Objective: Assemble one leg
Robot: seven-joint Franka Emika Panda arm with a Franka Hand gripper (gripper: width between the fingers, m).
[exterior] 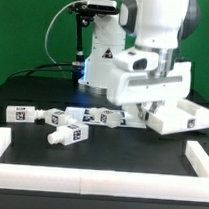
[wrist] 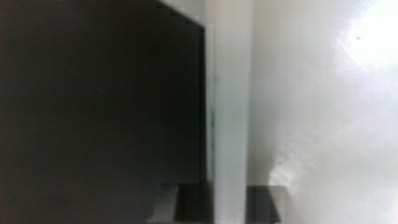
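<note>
shows the end effector (wrist: 228, 204) low at the near edge of the large white slab (exterior: 180, 117), on the exterior view's right. shows it clamped on that edge: blurred dark fingertips (wrist: 192, 203) flanking a white edge. places the legs loose on the dark desk (exterior: 29, 153), toward that view's left: leftmost leg (exterior: 22, 112), second leg (exterior: 57, 117), front leg (exterior: 66, 136), inner leg (exterior: 112, 116) nearest the slab.

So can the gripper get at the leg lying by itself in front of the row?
Probably yes. That leg lies on its own with nothing over it. The gripper is down at the large white slab on the exterior view's right, so it would need to let go and lift away first.
</note>
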